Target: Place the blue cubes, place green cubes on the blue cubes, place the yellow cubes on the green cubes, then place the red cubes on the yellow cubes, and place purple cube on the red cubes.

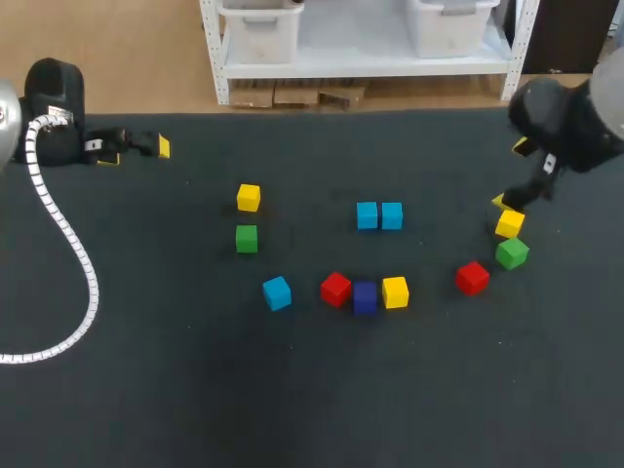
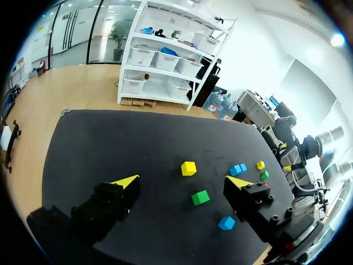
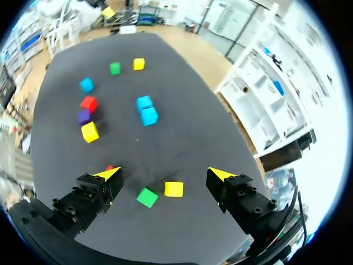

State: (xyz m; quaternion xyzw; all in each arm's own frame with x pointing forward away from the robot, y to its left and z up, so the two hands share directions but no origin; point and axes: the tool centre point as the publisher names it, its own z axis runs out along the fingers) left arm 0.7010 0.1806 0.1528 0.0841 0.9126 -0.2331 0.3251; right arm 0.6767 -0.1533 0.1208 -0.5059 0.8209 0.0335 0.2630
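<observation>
The right gripper point(image 3: 164, 173) hangs above the 3 o'clock side of the dark matte table point(image 1: 146, 390). Its two yellow-tipped fingers are spread wide and pinch nothing. In its wrist view a matte yellow cube point(image 3: 174, 189) and a matte green cube point(image 3: 146, 197) lie side by side on the table under the gap between the fingers, clear of both tips. A matte red cube point(image 3: 109, 167) peeps out just beside one finger. From the head view this yellow cube sits at 12 o'clock of the green one, just beside it, and the red cube lies near the green one at its 8 o'clock, apart from it.

The left gripper point(image 2: 183, 181) is at the table's 10 o'clock corner, fingers likewise wide apart and bare. All the cubes lie ahead of it, well apart.

Two light-blue cubes point(image 1: 379, 215) touch side by side at 1 o'clock of the table's middle. At their 6 o'clock, a second red cube point(image 1: 335, 289), a dark purple cube point(image 1: 365, 296) and a second yellow cube point(image 1: 395, 292) form a touching row. A lone light-blue cube point(image 1: 277, 292) lies near the row's red end, at its 9 o'clock. A second green cube point(image 1: 247, 238) is at 11 o'clock of that lone cube, with a third yellow cube point(image 1: 249, 197) at its 12 o'clock, apart.
</observation>
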